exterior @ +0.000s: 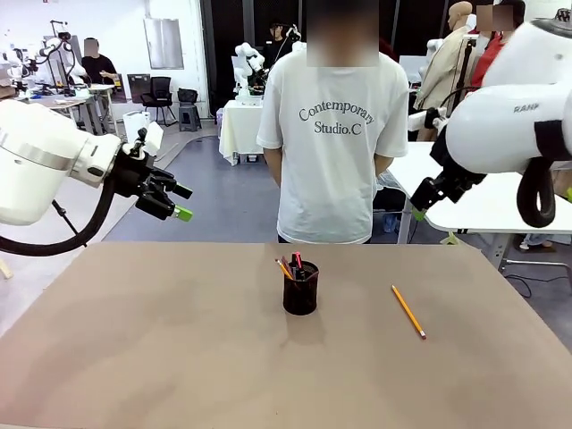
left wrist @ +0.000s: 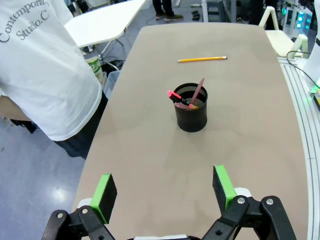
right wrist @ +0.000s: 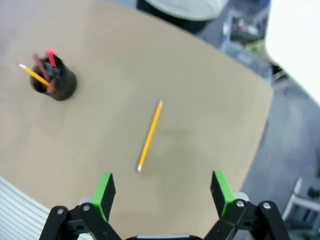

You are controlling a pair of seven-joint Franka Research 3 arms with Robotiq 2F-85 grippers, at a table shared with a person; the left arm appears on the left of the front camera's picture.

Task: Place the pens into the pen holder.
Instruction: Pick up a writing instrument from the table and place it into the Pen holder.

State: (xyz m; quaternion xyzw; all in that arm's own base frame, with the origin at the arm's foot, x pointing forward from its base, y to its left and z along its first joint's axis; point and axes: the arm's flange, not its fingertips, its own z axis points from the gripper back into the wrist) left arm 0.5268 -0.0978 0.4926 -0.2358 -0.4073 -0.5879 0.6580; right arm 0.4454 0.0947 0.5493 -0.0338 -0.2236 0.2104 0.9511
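Note:
The black mesh pen holder (exterior: 300, 290) stands upright at the middle of the table. At least four pens lean in it: one with a red tip (left wrist: 173, 94), two brownish-pink ones (left wrist: 199, 90) and a yellow one (right wrist: 33, 74). A separate yellow-orange pencil (exterior: 408, 311) lies flat on the table to the holder's right, apart from it. It also shows in the wrist views as the pencil (left wrist: 202, 59) and the pencil (right wrist: 150, 136). My left gripper (exterior: 176, 204) hangs open, high over the table's far left edge. My right gripper (exterior: 420, 211) is open and raised beyond the far right edge. Nothing is between either gripper's fingers.
A person in a white T-shirt (exterior: 338, 134) stands at the far side, just behind the table edge (exterior: 286, 243), with no hands over it. A white table (exterior: 483, 201) sits behind on the right. The brown tabletop (exterior: 161, 340) is bare around the holder and pencil.

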